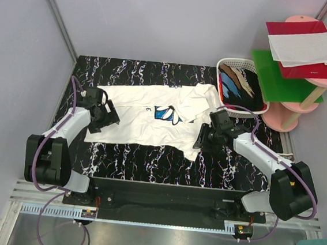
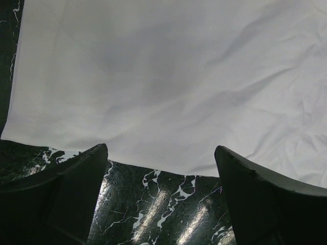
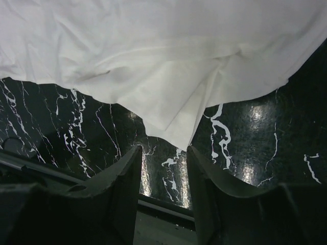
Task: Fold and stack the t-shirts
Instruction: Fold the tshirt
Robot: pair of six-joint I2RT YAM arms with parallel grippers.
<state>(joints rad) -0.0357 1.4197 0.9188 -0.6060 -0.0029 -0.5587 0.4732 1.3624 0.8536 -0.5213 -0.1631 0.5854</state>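
A large white t-shirt point(image 1: 135, 117) with a blue print point(image 1: 167, 112) lies spread, partly rumpled, on the black marbled table point(image 1: 148, 156). My left gripper point(image 1: 106, 120) sits at the shirt's left edge. In the left wrist view the left gripper point(image 2: 161, 153) is wide open and empty, with the shirt's hem point(image 2: 153, 92) just ahead of its tips. My right gripper point(image 1: 200, 140) is at the shirt's near right corner. In the right wrist view the right gripper point(image 3: 163, 150) is open, and the shirt's pointed corner point(image 3: 176, 127) reaches its fingertips without being held. Dark and tan shirts point(image 1: 242, 86) lie in the basket.
A white plastic basket point(image 1: 234, 62) stands at the table's back right corner. Beside it a pink stand point(image 1: 285, 117) carries a green board point(image 1: 284, 76) and a red folder with white paper point(image 1: 307, 46). Grey walls close in the left and back.
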